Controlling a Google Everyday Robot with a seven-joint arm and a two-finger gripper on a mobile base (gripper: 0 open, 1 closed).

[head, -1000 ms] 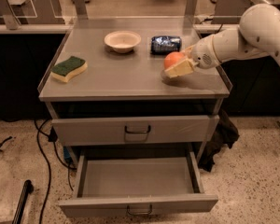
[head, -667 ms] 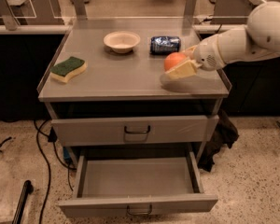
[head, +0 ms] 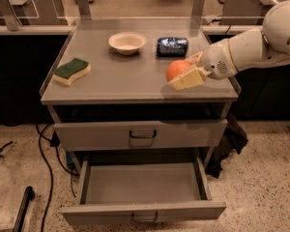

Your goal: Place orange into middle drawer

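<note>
Over the cabinet top (head: 125, 79), tool (head: 182, 73) grips orange (head: 176, 68).

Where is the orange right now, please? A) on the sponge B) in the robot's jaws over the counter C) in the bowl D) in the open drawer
B: the gripper, over the right front of the counter, has its jaws shut on the orange.

Smooth white shell, glossy and rounded, swelling into a large ball-like joint (head: 283, 25) at the right edge. Thick tapered forearm (head: 244, 48) with a faint seam ring, ending in a round grey perforated patch (head: 223, 67) at the wrist. Pale cream, blocky fingers (head: 189, 79) on the tool (head: 182, 72), above the right front of the surface (head: 125, 81).
</note>
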